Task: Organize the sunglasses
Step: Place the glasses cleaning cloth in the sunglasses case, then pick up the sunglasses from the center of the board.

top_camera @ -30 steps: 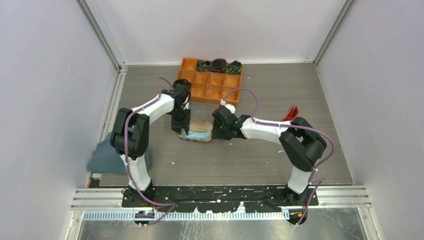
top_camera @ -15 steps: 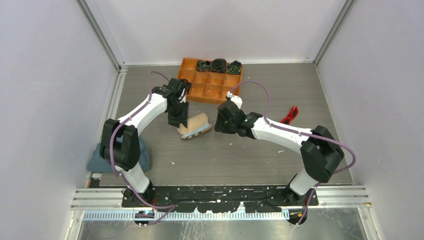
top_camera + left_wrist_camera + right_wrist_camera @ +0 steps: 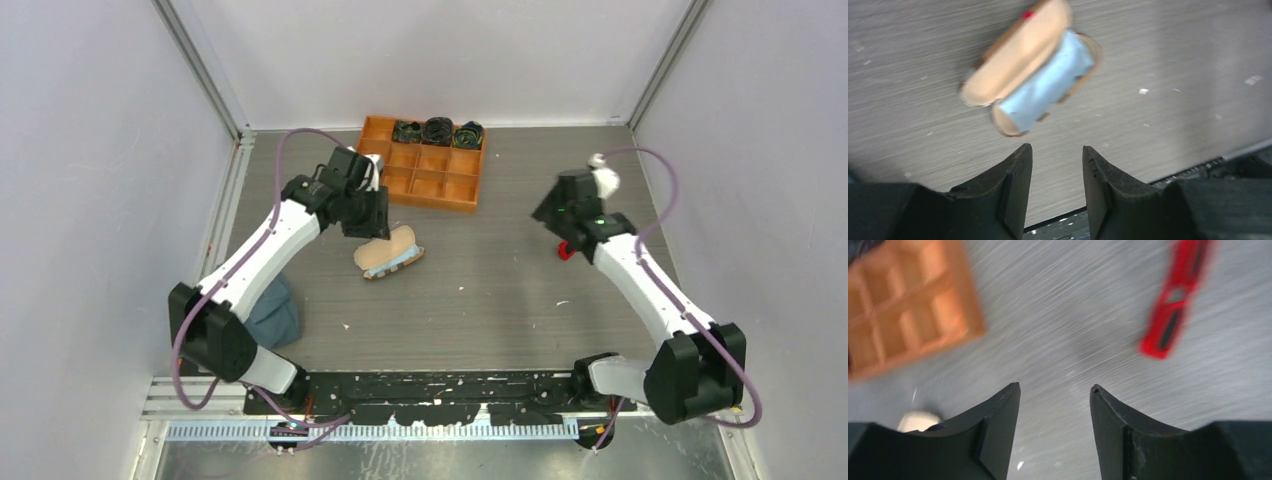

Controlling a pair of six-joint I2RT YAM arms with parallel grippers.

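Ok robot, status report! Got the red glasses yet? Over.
Left gripper and right gripper open, empty. Glasses on table, untouched, ahead of right gripper. Case open, cloth inside. Nothing in the way.

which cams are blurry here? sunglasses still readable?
Right wrist view: heavy motion smear; sunglasses are a red streak, tray soft, only its own gripper crisp. Left wrist view: mild blur on the open case, table grain readable. Top view: sharp, evenly lit, but the sunglasses are mostly hidden behind the right arm.
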